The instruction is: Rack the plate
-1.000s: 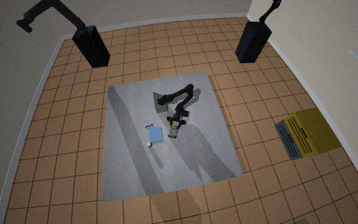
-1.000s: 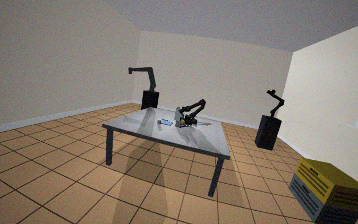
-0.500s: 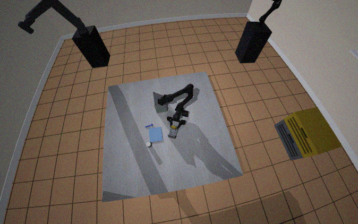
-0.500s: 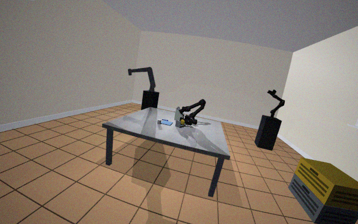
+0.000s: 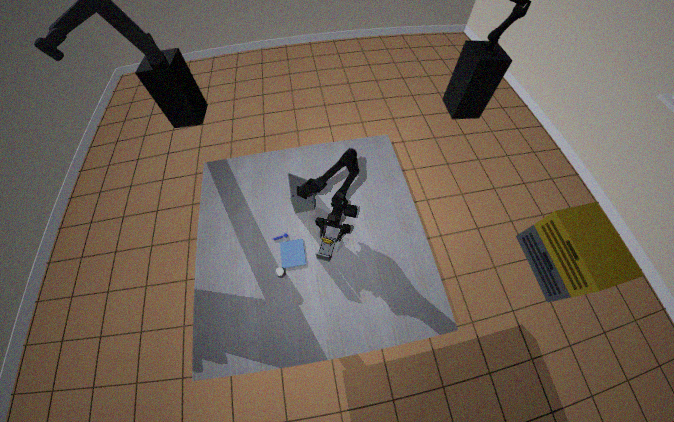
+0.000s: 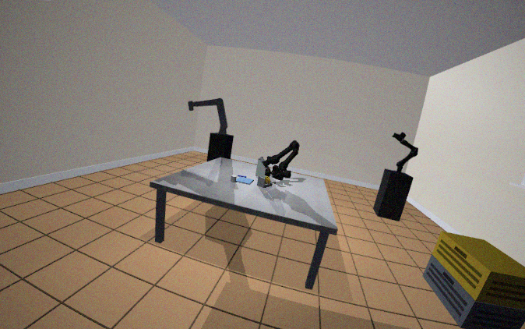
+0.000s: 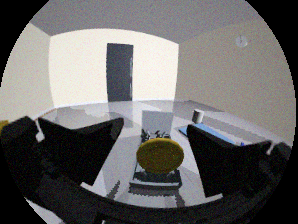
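Note:
The yellow round plate (image 5: 327, 241) (image 6: 267, 180) (image 7: 160, 156) stands upright, its face toward the wrist camera, in the small grey dish rack (image 5: 325, 252) (image 7: 156, 186). Dark rails show behind and below it; which slot it is in cannot be told. My gripper (image 5: 332, 234) (image 7: 156, 124) is open. In the wrist view its two black fingers stand to the left and right of the plate, with a gap on each side. The plate's lower edge is partly hidden among the rails.
A flat light-blue square (image 5: 293, 253) (image 6: 244, 181) lies beside the rack, with a white cup (image 5: 280, 271) (image 7: 198, 116) and a small blue item (image 5: 280, 237) near it. A grey panel (image 6: 260, 168) stands at my arm's base.

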### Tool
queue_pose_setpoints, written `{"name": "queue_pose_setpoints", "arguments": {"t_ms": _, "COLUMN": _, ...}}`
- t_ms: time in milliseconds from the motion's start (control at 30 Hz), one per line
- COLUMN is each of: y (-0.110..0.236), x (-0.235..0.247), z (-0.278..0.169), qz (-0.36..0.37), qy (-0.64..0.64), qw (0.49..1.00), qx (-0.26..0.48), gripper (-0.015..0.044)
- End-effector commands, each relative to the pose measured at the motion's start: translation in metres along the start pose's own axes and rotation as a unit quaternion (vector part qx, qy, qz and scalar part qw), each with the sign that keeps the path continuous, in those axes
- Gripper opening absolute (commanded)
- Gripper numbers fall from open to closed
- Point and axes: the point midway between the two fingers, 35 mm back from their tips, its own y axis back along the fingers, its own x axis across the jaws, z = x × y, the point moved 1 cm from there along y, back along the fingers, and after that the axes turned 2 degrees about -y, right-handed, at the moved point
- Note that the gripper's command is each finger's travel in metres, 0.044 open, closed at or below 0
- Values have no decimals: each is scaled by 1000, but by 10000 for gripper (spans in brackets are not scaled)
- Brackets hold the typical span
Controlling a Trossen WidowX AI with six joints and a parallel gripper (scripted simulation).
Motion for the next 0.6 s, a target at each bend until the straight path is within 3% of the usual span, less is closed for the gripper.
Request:
{"name": "queue_pose_setpoints", "arguments": {"t_ms": 0, "y": 0, "x": -1, "z": 25, "qz": -4, "qy": 9, "qw": 1000, "qx": 3, "gripper": 400}}
{"name": "queue_pose_setpoints", "arguments": {"t_ms": 233, "y": 0, "x": 6, "z": 75, "qz": 7, "qy": 14, "qw": 1000, "qx": -5, "gripper": 400}}
{"name": "queue_pose_setpoints", "arguments": {"t_ms": 567, "y": -7, "x": 9, "z": 76, "qz": -11, "qy": 52, "qw": 999, "qx": 3, "gripper": 400}}
